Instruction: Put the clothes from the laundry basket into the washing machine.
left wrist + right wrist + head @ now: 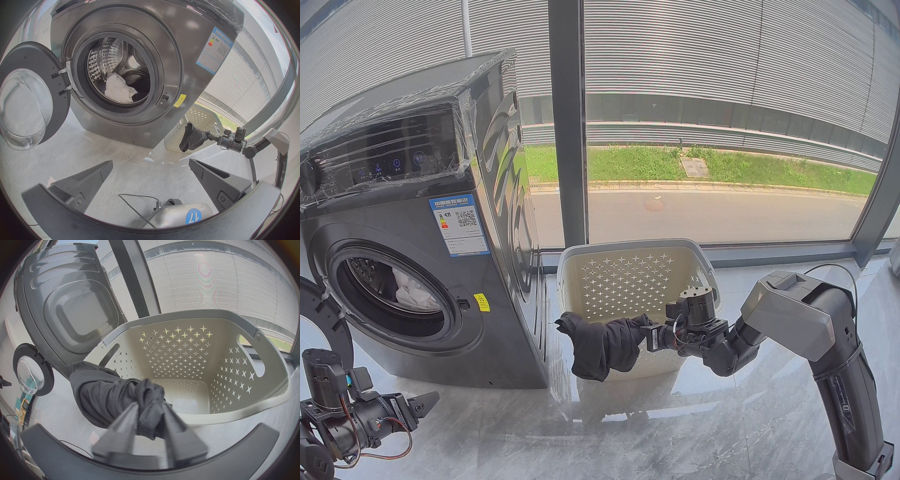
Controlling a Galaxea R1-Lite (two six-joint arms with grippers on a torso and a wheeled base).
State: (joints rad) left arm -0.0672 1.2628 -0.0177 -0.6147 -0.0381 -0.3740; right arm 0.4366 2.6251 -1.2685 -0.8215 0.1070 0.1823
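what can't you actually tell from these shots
- Head view: floor of the laundry basket, hidden by its front wall and the dark garment held by the right gripper.
- Left wrist view: drum depth behind the white garment, in shadow.
- Head view: washing machine door, cut off by the left edge.

The washer door (331, 320) is cut by the head view's left edge. The dark garment (103, 393) hides the right end effector's (149, 407) fingertips.

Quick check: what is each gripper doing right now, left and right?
Left gripper: open, holding nothing.
Right gripper: closing on the dark garment.
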